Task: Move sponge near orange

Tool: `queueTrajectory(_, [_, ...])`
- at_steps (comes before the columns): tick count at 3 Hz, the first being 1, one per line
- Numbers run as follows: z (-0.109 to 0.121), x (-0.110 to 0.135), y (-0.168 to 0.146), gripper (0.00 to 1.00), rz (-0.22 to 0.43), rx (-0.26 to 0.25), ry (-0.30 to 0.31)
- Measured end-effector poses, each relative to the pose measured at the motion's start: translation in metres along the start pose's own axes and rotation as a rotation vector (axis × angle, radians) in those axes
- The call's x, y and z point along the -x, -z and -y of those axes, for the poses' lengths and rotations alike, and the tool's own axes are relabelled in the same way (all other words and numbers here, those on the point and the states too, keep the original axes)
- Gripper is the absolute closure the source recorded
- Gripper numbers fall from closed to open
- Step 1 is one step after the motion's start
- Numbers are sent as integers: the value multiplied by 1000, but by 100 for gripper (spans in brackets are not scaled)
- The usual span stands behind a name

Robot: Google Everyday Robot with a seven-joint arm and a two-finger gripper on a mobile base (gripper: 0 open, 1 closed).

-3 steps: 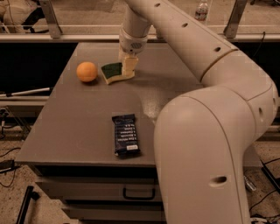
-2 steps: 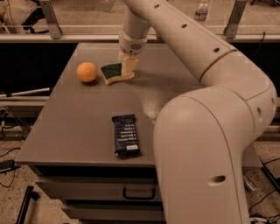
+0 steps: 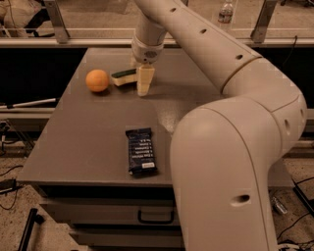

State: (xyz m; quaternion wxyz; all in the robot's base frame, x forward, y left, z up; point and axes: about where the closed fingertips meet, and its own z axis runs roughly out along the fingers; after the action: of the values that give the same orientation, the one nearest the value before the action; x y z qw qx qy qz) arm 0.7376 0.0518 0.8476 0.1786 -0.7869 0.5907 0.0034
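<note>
The sponge (image 3: 123, 77), pale yellow with a dark green top, lies on the grey table (image 3: 88, 132) at the far middle. The orange (image 3: 97, 81) sits just left of it with a small gap between them. My gripper (image 3: 144, 82) reaches straight down from the big cream arm to the sponge's right end and stands against it, its tip at the table top. It is open and does not grip the sponge.
A dark blue snack wrapper (image 3: 141, 151) lies near the table's front edge. My arm's bulky elbow (image 3: 221, 162) fills the right foreground and hides the table's right side. A rail (image 3: 73, 43) and a water bottle (image 3: 225, 12) stand behind the table.
The sponge has shifted slightly left toward the orange and shows less of its green top. The gripper has opened fully at the sponge's right end.
</note>
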Motion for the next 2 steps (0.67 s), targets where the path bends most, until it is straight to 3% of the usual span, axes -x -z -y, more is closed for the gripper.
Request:
queueTrajectory(1, [-2,0,3,0,12,-11,-7])
queueTrajectory(2, [-5,5,23,0,-30,-70,-21])
